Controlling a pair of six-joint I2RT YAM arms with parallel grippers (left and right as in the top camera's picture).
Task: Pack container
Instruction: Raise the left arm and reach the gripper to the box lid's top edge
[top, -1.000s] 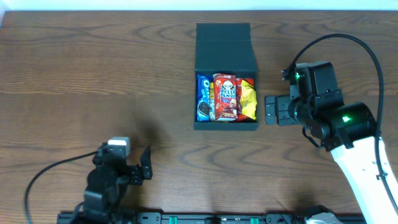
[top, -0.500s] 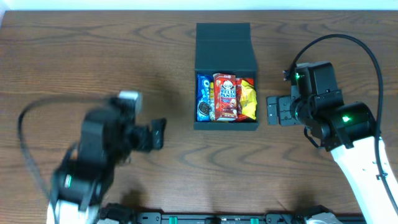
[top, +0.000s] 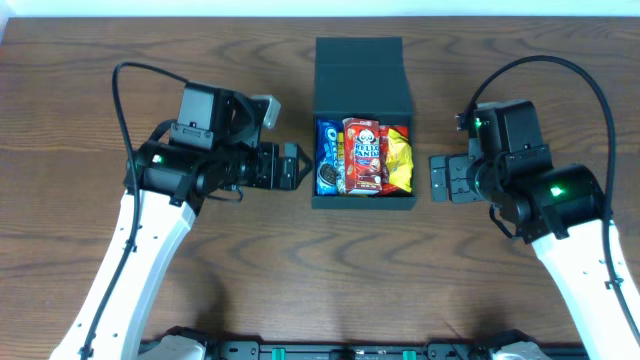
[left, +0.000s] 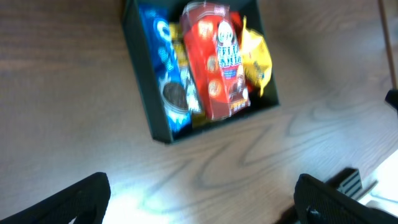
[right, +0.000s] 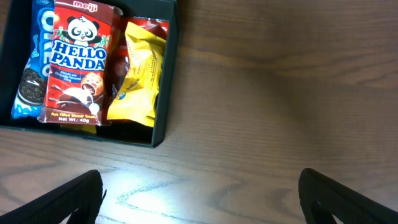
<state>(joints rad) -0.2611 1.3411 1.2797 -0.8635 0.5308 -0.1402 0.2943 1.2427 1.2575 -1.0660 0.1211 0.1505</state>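
On the table (top: 90, 60), open container (top: 364, 75) holding Oreo packet (top: 327, 157), Hello Panda packet (top: 365, 155), yellow packet (top: 401, 160), both jaws spread wide

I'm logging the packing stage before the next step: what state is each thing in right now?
container: open, lid swung back, snacks inside.
Hello Panda packet: in the container, face up, on top.
Oreo packet: in the container, on the left gripper's side.
yellow packet: in the container, on the right gripper's side.
left gripper: jaws open, empty, beside the container.
right gripper: jaws open, empty, beside the container.
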